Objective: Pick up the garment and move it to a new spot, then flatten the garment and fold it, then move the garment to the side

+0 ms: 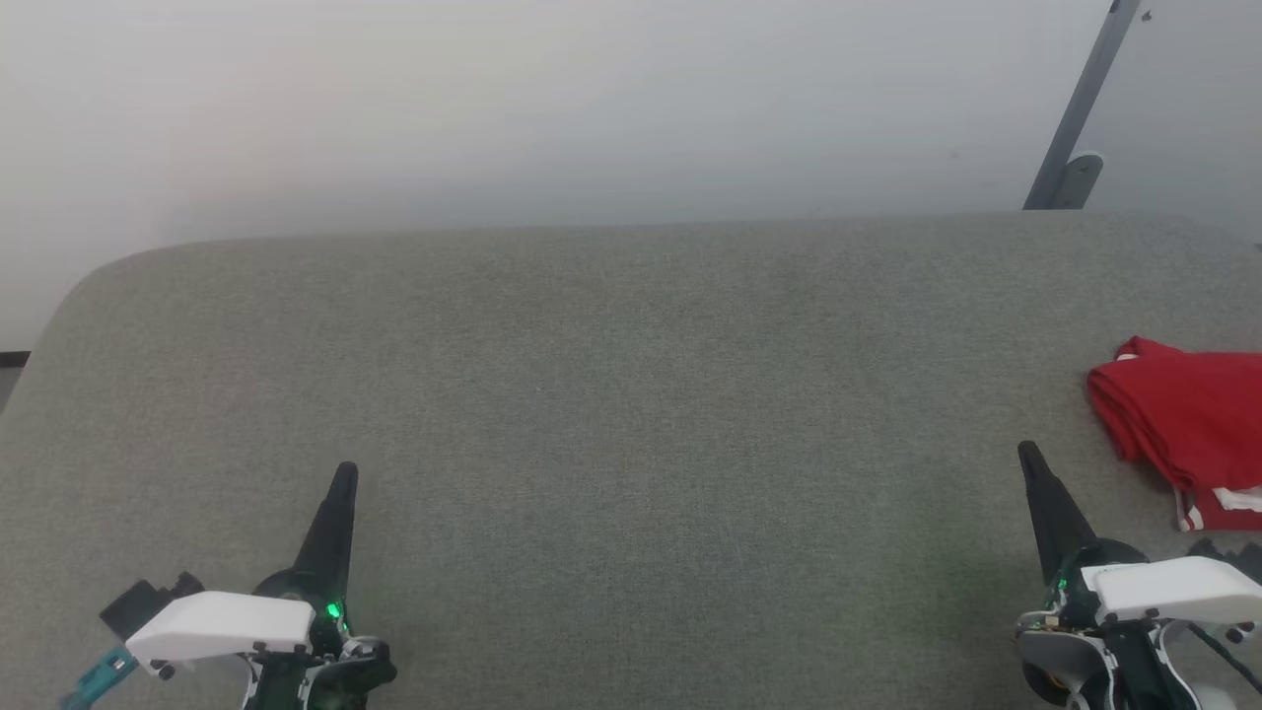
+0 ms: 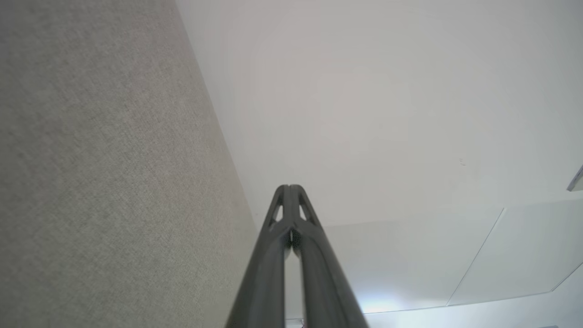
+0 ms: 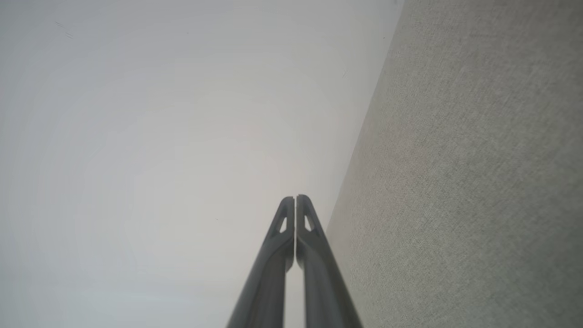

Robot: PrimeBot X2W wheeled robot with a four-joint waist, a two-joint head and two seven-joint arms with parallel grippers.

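The garment [image 1: 1188, 424], bright red with a white-and-red trim at its lower edge, lies folded in a compact bundle at the far right of the grey cloth-covered table [image 1: 611, 394], partly cut off by the picture's edge. My right gripper [image 1: 1028, 454] is shut and empty, its tip a short way left of the garment and apart from it. My left gripper [image 1: 345, 473] is shut and empty at the lower left. In the wrist views the left gripper [image 2: 289, 187] and the right gripper [image 3: 296, 197] each show both fingers pressed together with nothing between them.
A pale wall stands behind the table's far edge. A grey metal strut [image 1: 1075, 118] leans at the back right. The table's rounded corner [image 1: 89, 286] is at the far left.
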